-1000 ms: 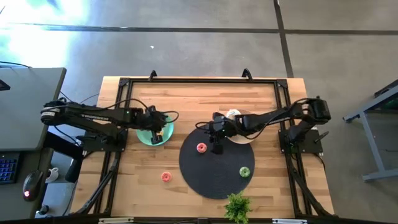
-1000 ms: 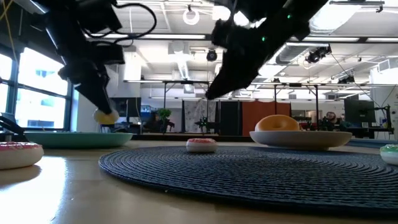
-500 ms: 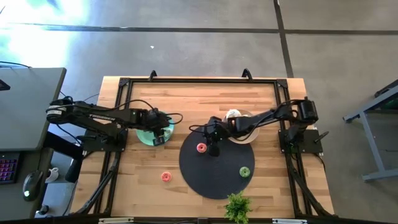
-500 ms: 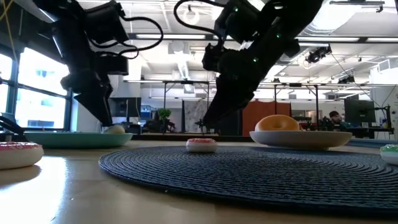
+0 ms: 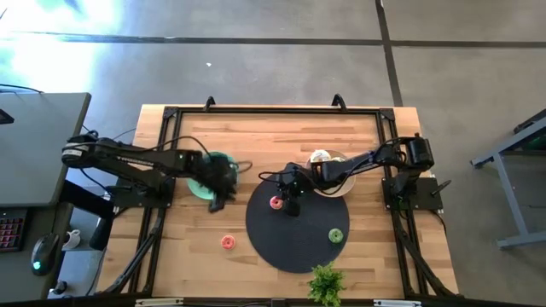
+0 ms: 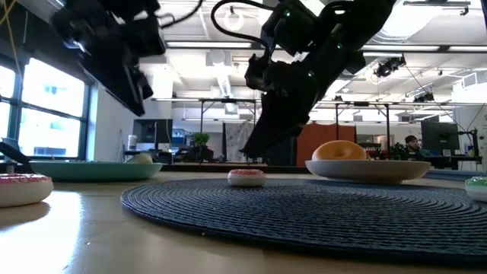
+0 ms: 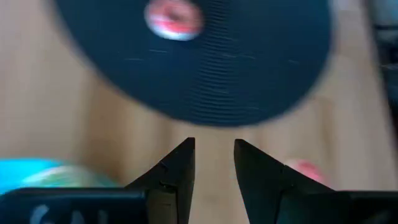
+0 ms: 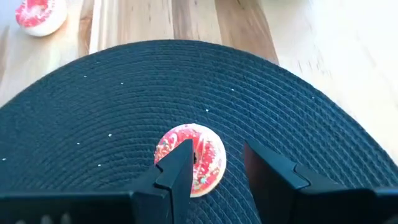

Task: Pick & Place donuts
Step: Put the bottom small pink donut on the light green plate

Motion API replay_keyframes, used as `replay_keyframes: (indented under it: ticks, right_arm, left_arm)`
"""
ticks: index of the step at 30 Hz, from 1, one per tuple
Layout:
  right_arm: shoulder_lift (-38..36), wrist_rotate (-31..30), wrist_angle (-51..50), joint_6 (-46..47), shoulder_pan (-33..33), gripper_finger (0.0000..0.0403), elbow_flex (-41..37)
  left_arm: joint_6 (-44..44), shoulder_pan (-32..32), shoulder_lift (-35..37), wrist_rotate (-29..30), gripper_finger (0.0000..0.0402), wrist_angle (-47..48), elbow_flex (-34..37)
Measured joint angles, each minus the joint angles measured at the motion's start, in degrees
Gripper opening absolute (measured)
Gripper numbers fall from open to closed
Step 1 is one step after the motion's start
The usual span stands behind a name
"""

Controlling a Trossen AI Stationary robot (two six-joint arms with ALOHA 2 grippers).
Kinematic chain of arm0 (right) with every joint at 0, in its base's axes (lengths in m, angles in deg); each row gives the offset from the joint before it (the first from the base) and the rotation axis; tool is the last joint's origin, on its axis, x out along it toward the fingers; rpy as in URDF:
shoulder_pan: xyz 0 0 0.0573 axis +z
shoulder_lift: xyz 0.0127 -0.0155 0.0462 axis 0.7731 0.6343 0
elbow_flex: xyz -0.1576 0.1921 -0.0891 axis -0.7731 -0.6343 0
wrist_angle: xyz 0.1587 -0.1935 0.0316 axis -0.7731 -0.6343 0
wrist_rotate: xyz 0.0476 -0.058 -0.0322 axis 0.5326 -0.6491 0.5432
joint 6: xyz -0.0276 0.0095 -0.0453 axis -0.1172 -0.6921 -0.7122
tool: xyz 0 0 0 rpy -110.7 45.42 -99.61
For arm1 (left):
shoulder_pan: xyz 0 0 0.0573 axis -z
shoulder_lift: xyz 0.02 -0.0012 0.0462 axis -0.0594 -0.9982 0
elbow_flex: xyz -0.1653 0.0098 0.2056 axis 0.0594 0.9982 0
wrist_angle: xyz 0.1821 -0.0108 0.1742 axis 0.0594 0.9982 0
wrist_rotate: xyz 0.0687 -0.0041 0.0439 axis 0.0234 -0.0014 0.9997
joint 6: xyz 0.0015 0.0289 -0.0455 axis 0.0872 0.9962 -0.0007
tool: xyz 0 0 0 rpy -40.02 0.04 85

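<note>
The right tool [image 8: 214, 163] hangs open over the red donut [image 8: 191, 158] on the mat [image 8: 298, 124]; the left tool [image 7: 214, 163], open and empty, sits beside the green plate [image 5: 198, 187].

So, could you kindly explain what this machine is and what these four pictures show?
It is a robot with two dark arms at a wooden table. One picture looks straight down, one looks level across the tabletop, and two come from cameras on the wrists. On the round dark woven mat lie a red-frosted toy donut and a green one; a pink one lies on the wood. The right tool hovers open over the red donut. The left tool, open and empty, is beside the teal plate.
</note>
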Motion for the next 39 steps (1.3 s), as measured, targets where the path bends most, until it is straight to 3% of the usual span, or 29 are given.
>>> replay_keyframes:
  ticks: [9,15,21,32,39]
  right_arm:
    - [-0.1,0.5,0.3,-0.4,-0.1,0.0137,0.0]
    - [-0.1,0.5,0.3,-0.4,-0.2,0.0137,0.0]
    - [-0.1,0.5,0.3,-0.4,-0.1,0.0137,0.0]
    - [-0.1,0.5,0.3,-0.4,-0.1,0.0137,0.0]
    - [-0.1,0.5,0.6,-0.4,-0.1,0.0137,0.0]
  left_arm:
    - [-7.4,18.8,-6.9,5.9,0.0111,-7.2,0.0]
    - [-13.2,25.9,-12.3,10.2,0.0111,-9.8,0.1]
    - [-18.4,28.3,-16.8,11.5,0.0111,-10.4,0.2]
    - [-18.7,28.4,-21.3,11.9,0.0106,-10.5,0.0]
    - [-14.8,28.4,-19.8,15.0,0.0023,-8.6,0.0]
